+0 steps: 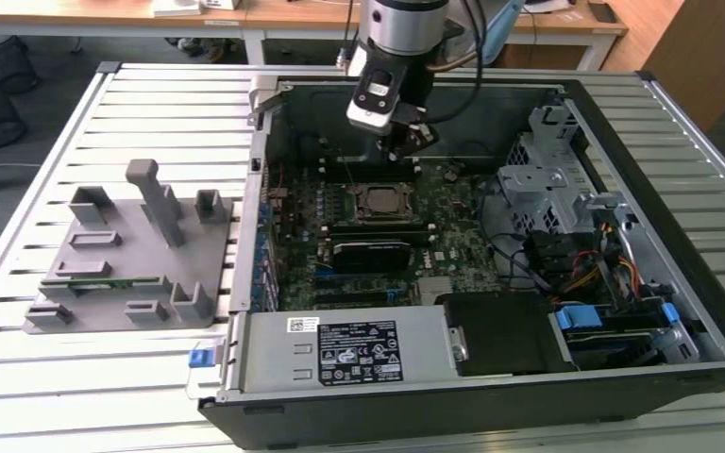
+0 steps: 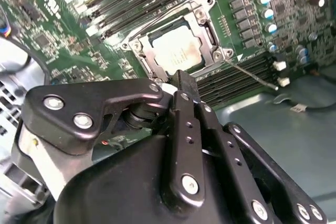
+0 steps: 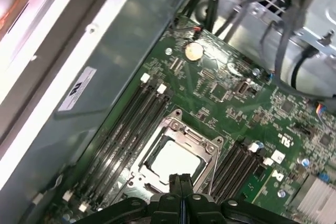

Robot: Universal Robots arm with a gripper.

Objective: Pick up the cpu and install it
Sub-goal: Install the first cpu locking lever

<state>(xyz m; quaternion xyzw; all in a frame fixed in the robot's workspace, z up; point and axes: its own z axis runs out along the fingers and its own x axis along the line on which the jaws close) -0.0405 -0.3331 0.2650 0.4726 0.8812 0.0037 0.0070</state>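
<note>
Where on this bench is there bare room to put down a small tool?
The slatted table is bare beyond the grey fixture, toward its far edge, and on the fixture's near side. Inside the computer case it is crowded: the gripper hangs close by the seated cpu, and cables fill the exterior view's right.

Both wrist views close above cpu (image 2: 176,51)
</note>
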